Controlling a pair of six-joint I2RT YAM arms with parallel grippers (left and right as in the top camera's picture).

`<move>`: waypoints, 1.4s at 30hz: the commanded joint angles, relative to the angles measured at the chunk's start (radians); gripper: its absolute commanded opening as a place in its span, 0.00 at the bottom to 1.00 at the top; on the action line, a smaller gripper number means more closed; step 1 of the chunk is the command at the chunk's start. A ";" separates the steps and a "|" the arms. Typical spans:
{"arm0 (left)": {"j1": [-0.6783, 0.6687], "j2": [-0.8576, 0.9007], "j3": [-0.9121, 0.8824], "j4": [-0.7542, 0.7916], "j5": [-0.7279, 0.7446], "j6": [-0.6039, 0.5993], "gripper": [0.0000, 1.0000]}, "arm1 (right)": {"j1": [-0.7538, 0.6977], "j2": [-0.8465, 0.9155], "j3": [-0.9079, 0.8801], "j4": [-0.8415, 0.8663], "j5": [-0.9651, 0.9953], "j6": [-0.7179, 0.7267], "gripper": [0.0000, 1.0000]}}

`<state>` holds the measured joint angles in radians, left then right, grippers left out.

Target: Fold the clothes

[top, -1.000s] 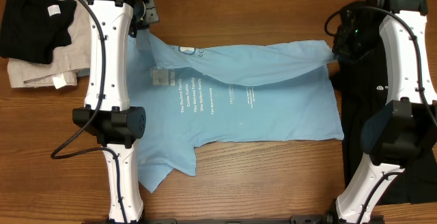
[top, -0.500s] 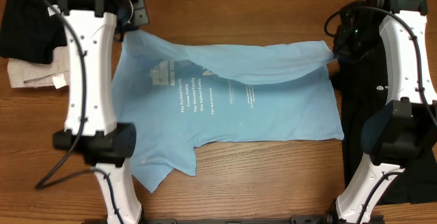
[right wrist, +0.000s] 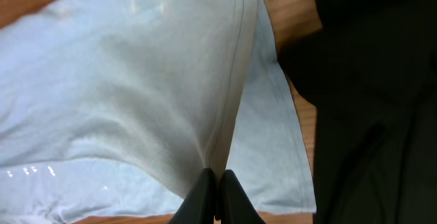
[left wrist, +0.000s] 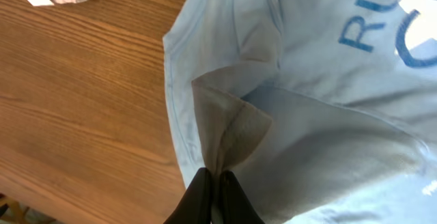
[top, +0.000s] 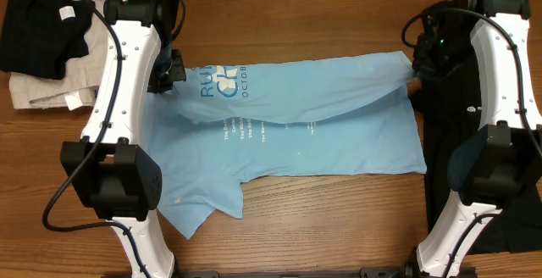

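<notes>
The left gripper (left wrist: 213, 198) and right gripper (right wrist: 213, 195) each clench an edge of a light blue cotton T-shirt (top: 339, 134), holding it raised above the brown wooden table (top: 322, 227).

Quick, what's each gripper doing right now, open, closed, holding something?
Left gripper: closed, pinching a fold of the light blue T-shirt.
Right gripper: closed, pinching the same T-shirt's edge.
</notes>
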<state>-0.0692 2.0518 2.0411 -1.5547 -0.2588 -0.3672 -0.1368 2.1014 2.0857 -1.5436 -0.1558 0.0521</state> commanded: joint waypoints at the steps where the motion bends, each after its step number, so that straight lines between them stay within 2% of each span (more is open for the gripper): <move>1: 0.019 -0.008 -0.018 0.024 -0.040 -0.014 0.04 | -0.003 -0.019 0.002 -0.018 0.027 -0.005 0.04; 6: 0.025 -0.007 -0.018 0.042 -0.040 -0.007 0.04 | -0.003 -0.019 -0.084 0.005 0.048 -0.004 0.08; 12: 0.025 -0.007 -0.018 0.051 -0.040 -0.006 0.04 | -0.003 -0.019 -0.286 0.134 0.048 0.013 0.08; 15: 0.025 -0.007 -0.018 0.037 -0.039 -0.006 0.08 | -0.003 -0.019 -0.361 0.187 0.041 0.027 0.10; 16: 0.025 -0.007 -0.019 0.026 -0.038 -0.006 0.10 | -0.003 -0.019 -0.374 0.195 0.038 0.027 0.17; 19: 0.026 -0.007 -0.019 0.002 -0.038 -0.006 0.13 | -0.003 -0.019 -0.383 0.209 0.011 0.027 0.49; 20: 0.026 -0.007 -0.019 -0.003 -0.038 -0.006 0.15 | -0.003 -0.020 -0.382 0.216 -0.002 0.027 0.54; 22: 0.033 -0.007 -0.019 -0.013 -0.037 -0.006 0.28 | -0.003 -0.020 -0.373 0.223 -0.024 0.027 0.60; 25: 0.047 -0.007 -0.016 -0.027 -0.036 -0.007 0.64 | -0.003 -0.023 -0.349 0.216 -0.042 0.027 0.64; 27: 0.067 -0.007 0.001 -0.047 -0.023 -0.007 0.76 | -0.003 -0.027 -0.319 0.194 -0.046 0.026 0.65; 29: 0.092 -0.007 0.035 -0.077 0.019 -0.008 0.82 | -0.003 -0.044 -0.275 0.167 -0.048 0.026 0.65; 32: 0.126 -0.008 0.129 -0.132 0.104 -0.007 0.84 | -0.003 -0.088 -0.209 0.126 -0.048 0.026 0.65; 37: 0.137 -0.091 0.273 -0.134 0.216 0.003 0.90 | -0.003 -0.237 -0.115 0.067 -0.048 0.026 0.66; 40: 0.126 -0.182 0.329 -0.135 0.179 0.002 0.93 | -0.003 -0.362 -0.095 0.044 -0.048 0.027 0.78; 42: 0.126 -0.285 0.340 -0.125 0.170 -0.008 0.96 | -0.003 -0.480 -0.095 0.011 -0.048 0.026 0.80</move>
<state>0.0650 1.9457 2.3211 -1.6829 -0.1040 -0.3668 -0.1368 1.7908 1.9560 -1.5021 -0.1955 0.0784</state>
